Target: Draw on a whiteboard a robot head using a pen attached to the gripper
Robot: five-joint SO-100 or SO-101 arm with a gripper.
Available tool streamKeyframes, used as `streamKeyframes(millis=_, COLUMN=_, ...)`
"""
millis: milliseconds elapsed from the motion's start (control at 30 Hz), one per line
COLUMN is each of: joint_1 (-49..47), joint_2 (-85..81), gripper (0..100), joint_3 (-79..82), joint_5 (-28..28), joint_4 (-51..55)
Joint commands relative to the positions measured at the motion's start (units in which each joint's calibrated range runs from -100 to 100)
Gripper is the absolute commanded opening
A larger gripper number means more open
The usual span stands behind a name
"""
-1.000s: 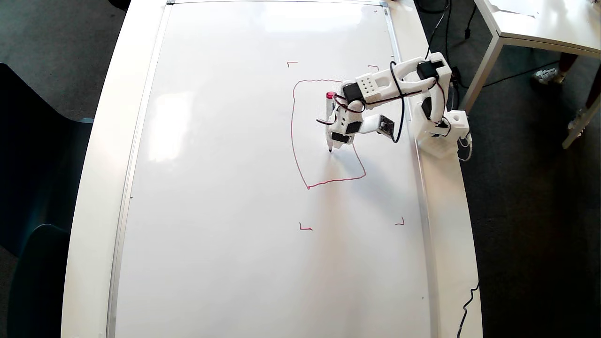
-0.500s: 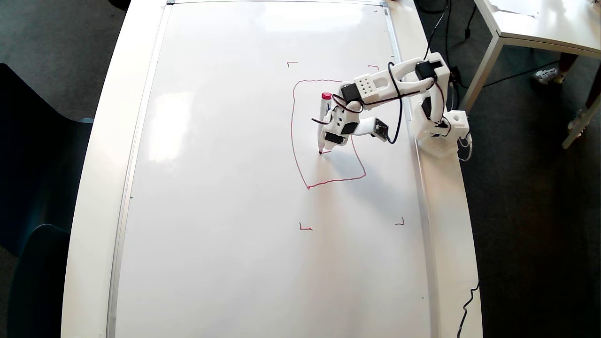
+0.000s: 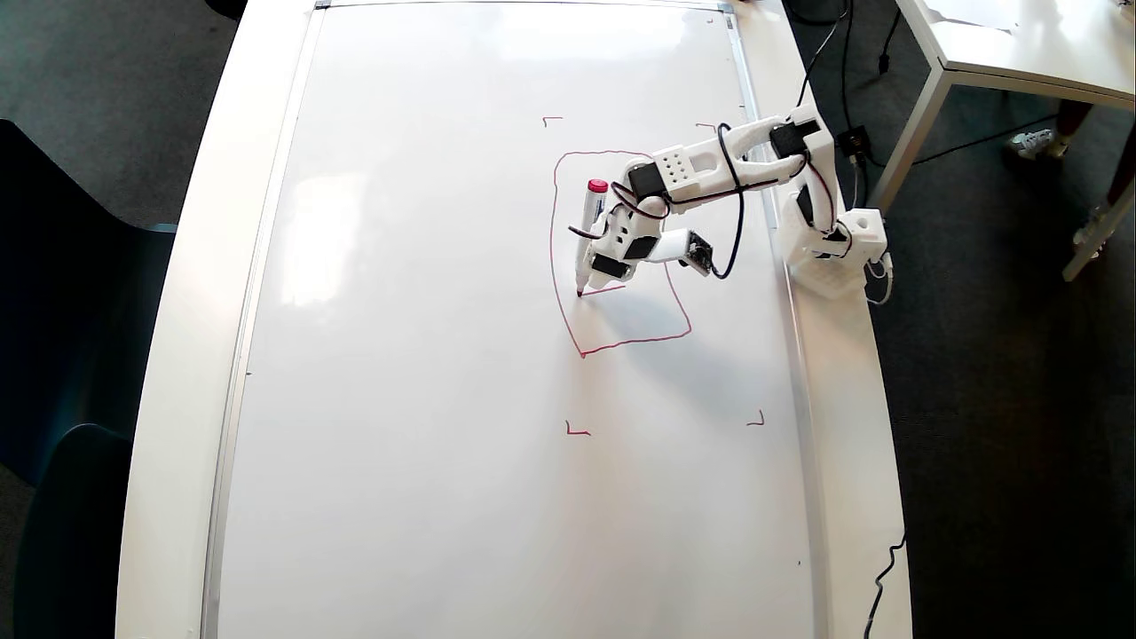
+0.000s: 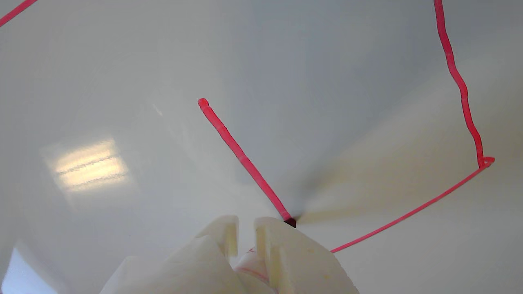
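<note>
The whiteboard (image 3: 426, 355) fills the table top. On it the robot head (image 3: 556, 266) shows as a red rounded outline with a short stroke inside. My gripper (image 3: 596, 279) hangs over the outline's lower left part, shut on the pen (image 3: 587, 232). The pen leans with its red cap up and its dark tip touching the board just inside the outline's left side. In the wrist view the gripper (image 4: 246, 227) enters from the bottom, and the pen's tip (image 4: 291, 222) sits at the end of a fresh straight red stroke (image 4: 241, 157). A corner of the robot head (image 4: 484, 162) lies to the right.
Small red corner marks (image 3: 577, 431) frame the drawing area. The arm's white base (image 3: 834, 257) stands on the table rim (image 3: 852, 426) to the right. A second white table (image 3: 1021, 44) is at upper right, a black cable (image 3: 883, 577) at lower right, dark chairs (image 3: 62, 293) at left.
The gripper and pen have slid left across the lower part of the outline, leaving a short red stroke behind the tip. The arm has stretched further out.
</note>
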Motion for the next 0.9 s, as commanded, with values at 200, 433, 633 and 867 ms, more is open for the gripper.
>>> streamKeyframes(millis=200, joint_1=4.19, joint_2=-1.28, gripper=1, joint_3=-0.54, joint_5=2.88, joint_4=2.24)
streamKeyframes(millis=433, joint_1=6.77, joint_2=-1.36, gripper=1, joint_3=-0.18, joint_5=4.33, joint_4=2.24)
streamKeyframes(millis=633, joint_1=7.36, joint_2=-2.54, gripper=1, joint_3=1.00, joint_5=4.38, joint_4=4.32)
streamKeyframes(millis=867, joint_1=8.17, joint_2=-11.51, gripper=1, joint_3=13.53, joint_5=5.83, joint_4=4.67)
